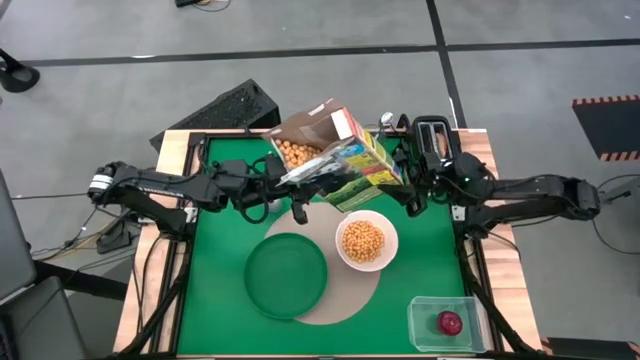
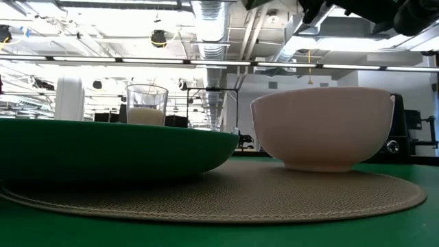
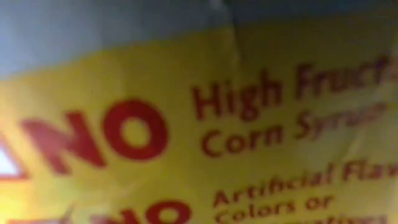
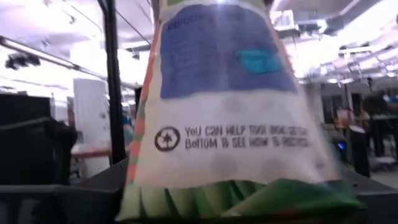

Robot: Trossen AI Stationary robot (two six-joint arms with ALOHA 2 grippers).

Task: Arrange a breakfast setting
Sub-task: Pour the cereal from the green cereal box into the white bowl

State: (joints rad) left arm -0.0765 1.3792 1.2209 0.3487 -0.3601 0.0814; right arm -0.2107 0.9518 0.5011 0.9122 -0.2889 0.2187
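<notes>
Green surface (image 1: 215,300) w/ round beige placemat (image 1: 345,305) at centre: dark green plate (image 1: 286,275) left, white bowl (image 1: 366,241) right, already partly full of cereal. Cereal box (image 1: 350,165) held tilted above the bowl's far side, probably for pouring. Left end effector (image 1: 298,196) and right end effector (image 1: 412,190) flank it; the right one is clamped on it, can't tell if the left is. Red apple (image 1: 450,322) waits in its tub (image 1: 422,320), near right.

cereal box (image 1: 345,160) tilted, open | white bowl (image 1: 366,240) partly full, on placemat (image 1: 335,300)
</notes>
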